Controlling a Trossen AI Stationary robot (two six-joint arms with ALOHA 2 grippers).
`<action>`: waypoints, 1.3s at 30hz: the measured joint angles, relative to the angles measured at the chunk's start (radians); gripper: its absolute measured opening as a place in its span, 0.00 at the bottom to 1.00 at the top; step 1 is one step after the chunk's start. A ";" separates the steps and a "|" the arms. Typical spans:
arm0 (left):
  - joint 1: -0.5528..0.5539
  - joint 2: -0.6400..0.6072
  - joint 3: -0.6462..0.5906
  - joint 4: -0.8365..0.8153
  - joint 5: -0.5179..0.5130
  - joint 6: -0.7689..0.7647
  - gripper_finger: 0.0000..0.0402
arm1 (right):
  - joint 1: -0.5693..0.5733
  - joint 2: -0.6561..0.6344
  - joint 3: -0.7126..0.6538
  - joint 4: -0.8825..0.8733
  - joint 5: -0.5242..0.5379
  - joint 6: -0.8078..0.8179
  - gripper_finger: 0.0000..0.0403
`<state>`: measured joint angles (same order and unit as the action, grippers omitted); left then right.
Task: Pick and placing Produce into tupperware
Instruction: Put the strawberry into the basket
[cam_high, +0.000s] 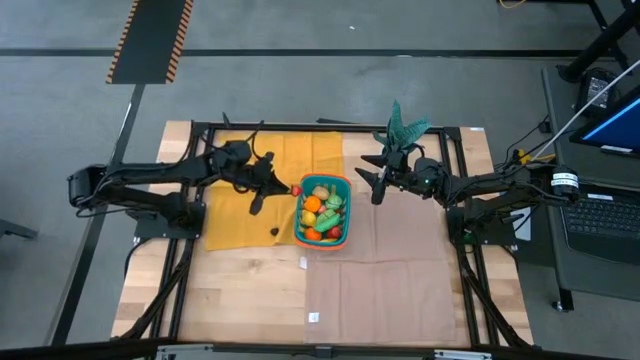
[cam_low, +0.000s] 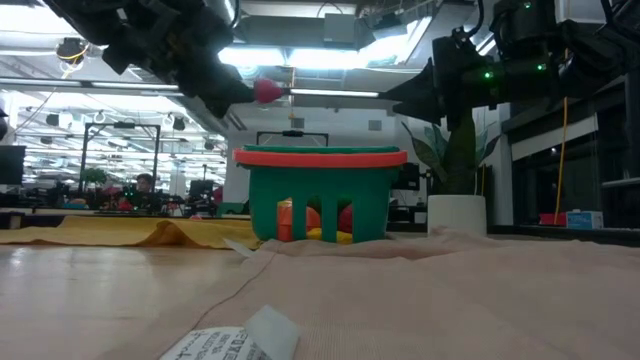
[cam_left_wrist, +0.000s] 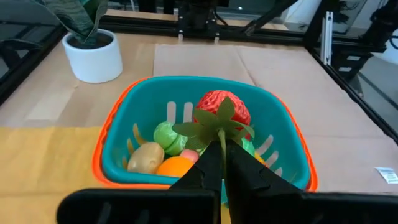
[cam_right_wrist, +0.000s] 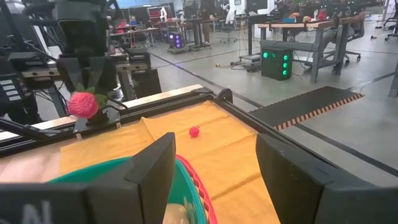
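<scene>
The teal slotted basket with an orange rim (cam_high: 345, 195) stands mid-table, half on the yellow cloth, with several toy fruits and vegetables inside (cam_left_wrist: 163, 138). My left gripper (cam_high: 283, 187) hovers at the basket's left rim (cam_left_wrist: 102, 140), shut on a red toy strawberry (cam_left_wrist: 225, 106), which also shows in the low view (cam_low: 268, 92). My right gripper (cam_high: 376, 186) hangs open above the table just right of the basket, touching nothing; its wrist view shows its fingers spread wide (cam_right_wrist: 214, 149). One small red piece (cam_right_wrist: 194, 131) lies on the yellow cloth left of the basket. My left gripper pinches the strawberry's thin green stem (cam_left_wrist: 222, 140) between its two fingertips, just behind the leaf crown. The fingers come from the table's left, slanting slightly down. The strawberry sticks out past the fingertips, lifted clear, above the basket's left rim.
A potted green plant in a white pot (cam_left_wrist: 93, 55) stands behind the basket's far right corner, close to my right gripper. A yellow cloth (cam_high: 235, 205) and a tan cloth (cam_high: 400, 260) cover the table. A white tag (cam_low: 235, 340) lies near the front edge. A black frame borders the table.
</scene>
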<state>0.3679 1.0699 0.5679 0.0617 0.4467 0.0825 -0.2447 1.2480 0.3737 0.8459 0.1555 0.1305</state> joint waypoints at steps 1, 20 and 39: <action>-0.011 0.005 0.004 0.000 -0.010 -0.008 0.00 | 0.000 0.000 0.000 -0.001 0.000 0.000 0.56; -0.092 0.285 0.222 -0.070 -0.099 -0.054 0.00 | 0.000 0.000 0.000 -0.006 -0.240 0.075 0.56; -0.107 0.349 0.408 -0.364 -0.180 -0.020 0.00 | 0.000 0.000 0.000 -0.073 -0.246 0.041 0.56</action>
<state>0.2607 1.4189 0.9756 -0.3021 0.2666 0.0621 -0.2451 1.2480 0.3737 0.7731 -0.0910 0.1719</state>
